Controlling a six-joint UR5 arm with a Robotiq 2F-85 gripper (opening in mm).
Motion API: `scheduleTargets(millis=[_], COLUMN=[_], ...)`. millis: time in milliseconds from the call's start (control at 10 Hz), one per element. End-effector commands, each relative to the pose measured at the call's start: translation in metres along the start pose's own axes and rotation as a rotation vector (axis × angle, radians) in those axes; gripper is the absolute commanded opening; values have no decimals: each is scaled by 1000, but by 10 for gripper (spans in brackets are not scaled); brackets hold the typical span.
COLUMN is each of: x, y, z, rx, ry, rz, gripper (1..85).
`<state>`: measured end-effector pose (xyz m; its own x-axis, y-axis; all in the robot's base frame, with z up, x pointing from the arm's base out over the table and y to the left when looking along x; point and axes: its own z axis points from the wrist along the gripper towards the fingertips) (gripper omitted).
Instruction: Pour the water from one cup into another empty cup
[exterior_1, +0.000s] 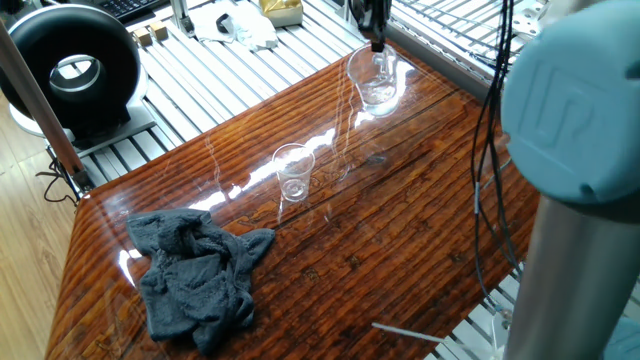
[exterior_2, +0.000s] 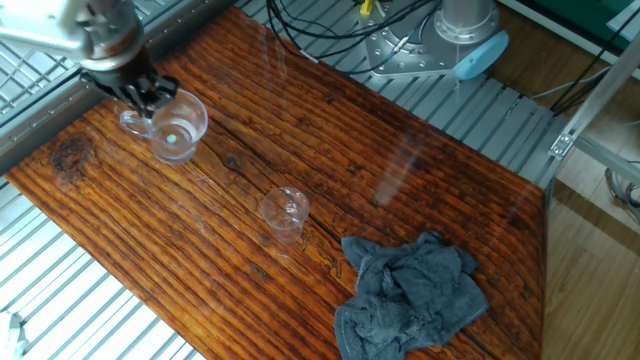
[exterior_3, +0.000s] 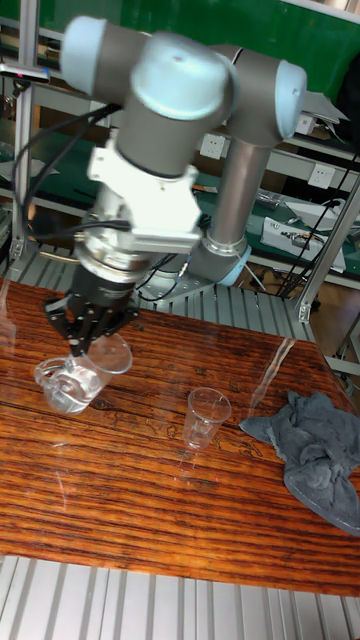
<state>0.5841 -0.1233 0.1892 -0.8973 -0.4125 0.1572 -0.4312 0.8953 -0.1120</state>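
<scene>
The larger clear cup (exterior_1: 371, 78) hangs just above the table's far corner, tilted, with its mouth (exterior_2: 180, 118) turned toward the table's middle. My gripper (exterior_2: 150, 95) is shut on its rim from above, as the tall fixed view also shows for the gripper (exterior_3: 88, 340) and the cup (exterior_3: 85, 372). A shallow pool of water (exterior_3: 66, 388) lies in the cup's low side. The smaller narrow cup (exterior_1: 293, 172) stands upright and empty near the table's middle (exterior_2: 285, 212), well apart from the held cup.
A crumpled grey cloth (exterior_1: 195, 275) lies near the table's other end (exterior_2: 412, 290). A black round device (exterior_1: 75, 65) stands off the table on the slatted bench. My arm's column (exterior_1: 580, 200) fills the right of one fixed view. A thin white stick (exterior_1: 405, 330) lies near the table edge.
</scene>
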Motion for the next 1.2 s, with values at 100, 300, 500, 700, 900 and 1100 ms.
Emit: scheduleTargets(millis=[100,300,500,700,900,1100], x=[-3,-5,-6,-7,-9,-10], y=[20,22,24,26,17,12], z=[-11,-11,-12,-12,-13,-14], rx=[46,59,77,83,117,137], ry=[9,-3,-8,-14,-25,-26], rz=[98,118,135,144,150,79], gripper=[10,10,10,10,10,10])
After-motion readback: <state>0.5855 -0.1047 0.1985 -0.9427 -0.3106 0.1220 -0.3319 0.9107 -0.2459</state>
